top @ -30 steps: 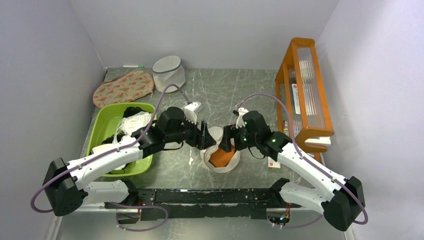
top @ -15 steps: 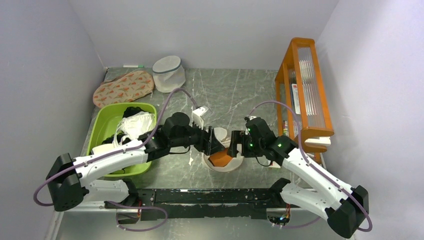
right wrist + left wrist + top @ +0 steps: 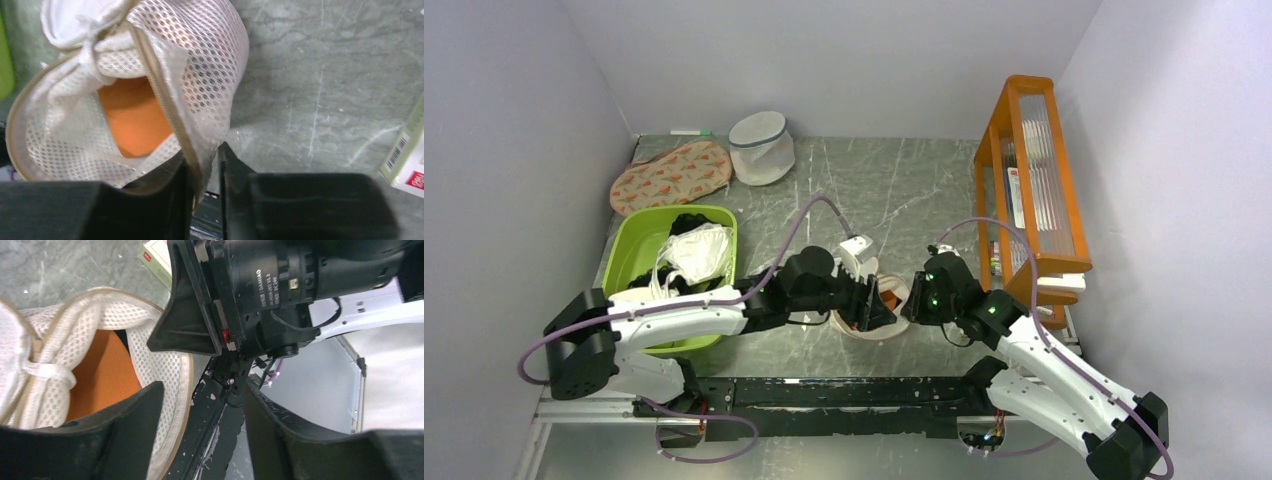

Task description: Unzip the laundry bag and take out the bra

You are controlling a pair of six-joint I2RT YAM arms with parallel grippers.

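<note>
The cream mesh laundry bag (image 3: 856, 328) lies unzipped near the table's front edge, between my two grippers. The orange bra (image 3: 134, 116) shows inside its mouth (image 3: 102, 375). My right gripper (image 3: 206, 167) is shut on the bag's zip rim (image 3: 172, 125) at its right side, with mesh and zip tape pinched between the fingers. My left gripper (image 3: 202, 407) is open and well above the bag, one finger (image 3: 110, 435) above the rim (image 3: 182, 385), the other (image 3: 300, 440) outside it. From above, the left gripper (image 3: 876, 305) and the right gripper (image 3: 911, 300) almost meet over the bag.
A green tub (image 3: 629, 262) of clothes stands at the left. An orange rack (image 3: 1034, 200) stands at the right, with a small box (image 3: 407, 160) near its foot. A greyish-white mesh cylinder (image 3: 761, 146) and a flat patterned oval pouch (image 3: 671, 176) lie at the back left.
Both arms have shifted right and toward the front edge. The right gripper has closed on the bag's rim. The left gripper has moved over the bag and narrowed a little.
</note>
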